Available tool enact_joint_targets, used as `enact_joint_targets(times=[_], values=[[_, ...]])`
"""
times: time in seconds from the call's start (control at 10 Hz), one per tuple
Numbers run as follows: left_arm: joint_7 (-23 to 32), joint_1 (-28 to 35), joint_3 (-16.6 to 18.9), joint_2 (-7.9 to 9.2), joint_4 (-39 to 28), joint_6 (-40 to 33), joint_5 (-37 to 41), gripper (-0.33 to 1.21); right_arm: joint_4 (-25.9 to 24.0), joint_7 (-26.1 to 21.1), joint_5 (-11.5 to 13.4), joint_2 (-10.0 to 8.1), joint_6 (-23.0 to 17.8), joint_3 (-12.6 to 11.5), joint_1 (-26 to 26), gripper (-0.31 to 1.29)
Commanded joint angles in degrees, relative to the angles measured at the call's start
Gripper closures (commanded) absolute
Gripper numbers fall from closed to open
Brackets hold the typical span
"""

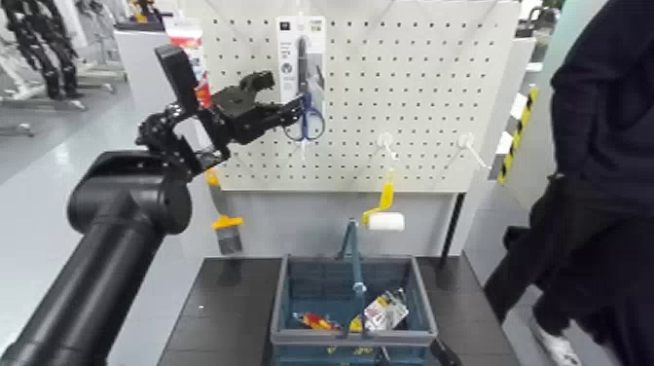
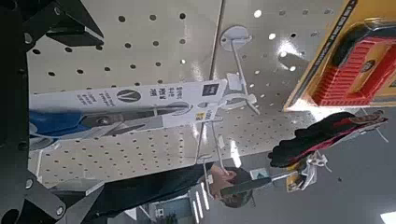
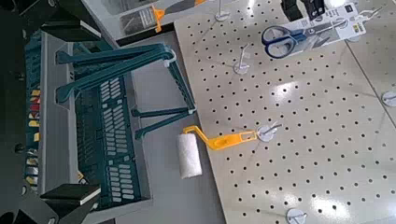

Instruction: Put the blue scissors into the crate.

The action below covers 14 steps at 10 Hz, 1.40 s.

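Note:
The blue scissors (image 1: 305, 107) hang on their white card from a pegboard hook, blue loops at the bottom. My left gripper (image 1: 289, 110) is raised to them from the left. It is open, with the card's lower part between its jaws. In the left wrist view the scissors (image 2: 65, 123) lie between the two dark fingers (image 2: 73, 26), and I cannot tell whether they touch. The blue-grey crate (image 1: 420, 313) stands on the dark table below, handle up. In the right wrist view my right gripper (image 3: 56, 203) shows only as dark parts at the upper and lower left, with the scissors (image 3: 285, 39) far off.
A yellow-handled paint roller (image 1: 384, 212) hangs under the board, just above the crate. A brush (image 1: 227, 234) hangs at the board's left edge. A few packaged items (image 1: 384, 311) lie in the crate. A person in dark clothes (image 1: 594, 195) stands at the right.

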Motion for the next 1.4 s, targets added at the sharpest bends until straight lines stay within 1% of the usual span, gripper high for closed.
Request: enact_joint_targets(times=[0.1,0.3,0.4,0.5,0.6,1.4], values=[[-0.8,-2.3,-0.6,-0.04,3.9,-0.7,0.0,0.26,0.1,0.2,0.0,0.09,0.0,-0.1,0.0,0.15],[-1.9,-3.7,-1.4,-0.12,5.6,-1.4,0.0,0.29,0.1,0.2,0.0,0.09,0.0,-0.1,-0.1,0.15],[-2.0,-4.2,-1.7,-0.3,6.5,-1.8,0.0,0.38,0.1,0.2,-0.1,0.09,0.0,-0.2,-0.1,0.15],[-2.0,-4.2,-1.7,-0.39,6.6,-2.2,0.0,0.86,0.1,0.3,-0.1,0.09,0.0,-0.3,-0.1,0.15],[-1.7,-4.2,-2.0,-0.48,6.4,-1.7,0.0,1.16,0.1,0.3,-0.1,0.09,-0.1,-0.4,-0.1,0.15],[-1.3,-4.5,-1.8,-0.39,5.3,-1.0,-0.8,1.18,0.1,0.4,-0.2,0.18,-0.1,-0.4,0.0,0.15]])
